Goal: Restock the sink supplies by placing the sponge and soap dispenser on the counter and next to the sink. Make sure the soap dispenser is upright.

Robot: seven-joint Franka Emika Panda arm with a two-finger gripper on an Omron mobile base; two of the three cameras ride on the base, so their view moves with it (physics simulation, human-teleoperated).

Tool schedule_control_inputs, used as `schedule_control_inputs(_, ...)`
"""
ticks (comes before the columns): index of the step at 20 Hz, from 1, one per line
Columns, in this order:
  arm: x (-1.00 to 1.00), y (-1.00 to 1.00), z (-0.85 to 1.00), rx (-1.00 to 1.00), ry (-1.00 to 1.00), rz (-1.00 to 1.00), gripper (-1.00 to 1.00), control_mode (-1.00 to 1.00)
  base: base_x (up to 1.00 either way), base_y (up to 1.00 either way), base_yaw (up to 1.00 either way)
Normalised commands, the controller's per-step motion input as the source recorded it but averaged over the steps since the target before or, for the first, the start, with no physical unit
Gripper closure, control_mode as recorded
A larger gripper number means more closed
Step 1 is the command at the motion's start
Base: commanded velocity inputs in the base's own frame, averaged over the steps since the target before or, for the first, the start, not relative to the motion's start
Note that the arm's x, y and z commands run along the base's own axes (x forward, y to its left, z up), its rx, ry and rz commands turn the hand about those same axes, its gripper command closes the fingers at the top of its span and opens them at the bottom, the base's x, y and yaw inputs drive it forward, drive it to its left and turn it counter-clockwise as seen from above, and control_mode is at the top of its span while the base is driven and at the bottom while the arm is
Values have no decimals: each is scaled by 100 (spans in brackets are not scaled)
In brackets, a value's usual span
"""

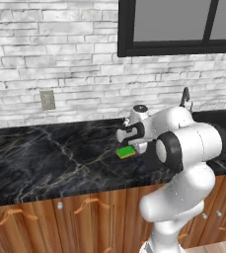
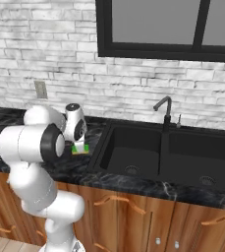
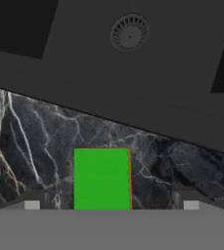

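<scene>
The sponge (image 1: 126, 152) (image 2: 80, 148), green on top with a yellow layer below, lies flat on the black marble counter (image 1: 50, 153) just left of the sink (image 2: 133, 147). My gripper (image 1: 130, 141) hangs right over it. In the hand view the sponge (image 3: 101, 178) sits between the two fingertips (image 3: 32, 205) with a gap on each side, so my gripper (image 3: 111, 205) is open and touches nothing. The sink basin with its drain (image 3: 128, 33) lies just beyond the counter's edge. The soap dispenser stands beside the faucet.
A black gooseneck faucet (image 2: 164, 106) (image 1: 185, 96) stands behind the sink. A wall outlet (image 1: 47, 99) (image 2: 41, 89) is set in the white brick wall. Brown cabinets (image 1: 60, 217) run under the counter. My own arm (image 1: 188, 148) bulks in front of the sink's left rim.
</scene>
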Motion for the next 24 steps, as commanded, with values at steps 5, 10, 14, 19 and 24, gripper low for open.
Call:
schedule_control_inputs(5, -85, 0, 76, 0, -12, 0, -100, -100, 0, 0, 0)
schedule_control_inputs(10, -97, -11, 78, 0, -15, 0, -100, -100, 0, 0, 0)
schedule_control_inputs(14, -95, -22, 76, 0, -13, 0, -100, -100, 0, 0, 0)
schedule_control_inputs(19, -87, -32, 82, 0, -16, 0, -100, -100, 0, 0, 0)
schedule_control_inputs(24, -82, -33, 88, 0, -18, 0, -100, -100, 0, 0, 0)
